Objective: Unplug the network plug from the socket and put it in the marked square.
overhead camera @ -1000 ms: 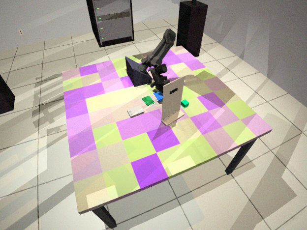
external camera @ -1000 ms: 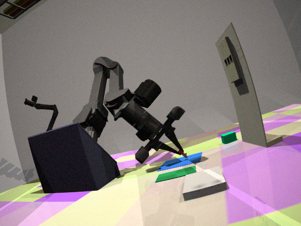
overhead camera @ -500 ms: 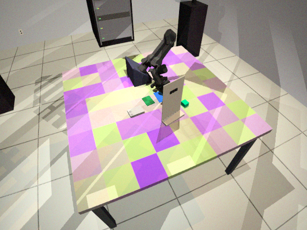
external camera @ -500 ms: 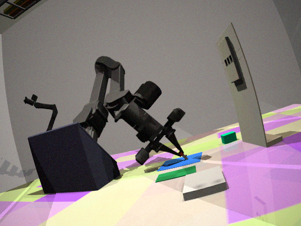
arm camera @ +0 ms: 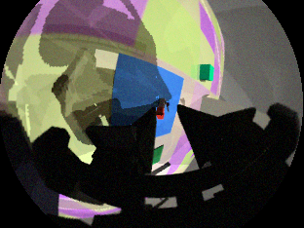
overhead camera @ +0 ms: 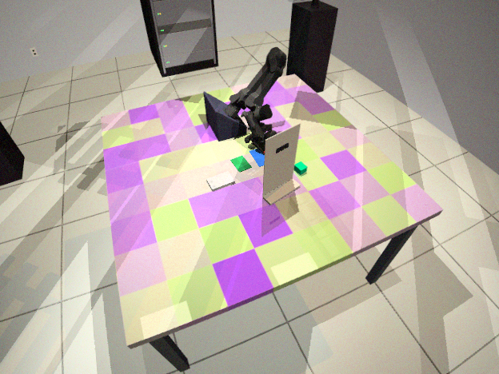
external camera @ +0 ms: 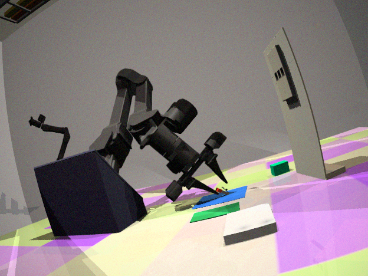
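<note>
Arm, at the left of the exterior view, leans down from its dark base block. Any withdrawal is best made slowly, back along the line of the fingers, so that neither tip sweeps sideways.

Next comes the pincer, partly open, its tips apart and holding nothing. The plug, small with a red part, lies low between them over the blue square, which I take to be the marked one. It looks nearer the lower finger in the exterior view; whether they touch, I cannot tell. Letting go seems the step in hand: widen a little more before lifting, or that finger could drag the plug or tip it.

Nearer the camera, the green patch and white slab lie flat on the desk and want no contact. Last stands the upright panel, its socket housing well apart from the plug; retreat away from it, and finish with hand and arm touching nothing.
</note>
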`<state>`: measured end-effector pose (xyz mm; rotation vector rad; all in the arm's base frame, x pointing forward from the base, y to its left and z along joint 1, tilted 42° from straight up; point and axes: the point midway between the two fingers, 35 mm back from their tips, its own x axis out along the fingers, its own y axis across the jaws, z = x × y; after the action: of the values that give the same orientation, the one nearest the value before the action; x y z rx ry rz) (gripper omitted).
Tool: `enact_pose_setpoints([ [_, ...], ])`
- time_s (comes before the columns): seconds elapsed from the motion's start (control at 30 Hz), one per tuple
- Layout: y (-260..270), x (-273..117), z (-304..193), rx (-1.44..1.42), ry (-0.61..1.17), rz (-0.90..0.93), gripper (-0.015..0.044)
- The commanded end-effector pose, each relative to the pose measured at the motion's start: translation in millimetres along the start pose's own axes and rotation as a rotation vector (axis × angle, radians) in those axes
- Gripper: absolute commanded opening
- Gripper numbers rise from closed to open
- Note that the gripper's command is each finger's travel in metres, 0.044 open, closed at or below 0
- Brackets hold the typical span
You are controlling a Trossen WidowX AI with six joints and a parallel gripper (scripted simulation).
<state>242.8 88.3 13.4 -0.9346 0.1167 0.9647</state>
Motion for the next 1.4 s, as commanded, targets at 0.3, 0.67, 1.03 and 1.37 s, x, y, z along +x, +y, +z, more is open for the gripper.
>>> enact_pose_setpoints([
  [0.3,-0.2,-5.6,-1.0,0.0,0.002,0.004,0.0156],
  [0.67,-0.4,-12.0,-1.8,0.001,0.004,0.006,0.0156],
  [1.03,-0.4,-18.6,-2.3,0.002,0.005,0.007,0.0156],
  [1.37,-0.2,-24.5,-2.3,0.003,0.005,0.006,0.0156],
])
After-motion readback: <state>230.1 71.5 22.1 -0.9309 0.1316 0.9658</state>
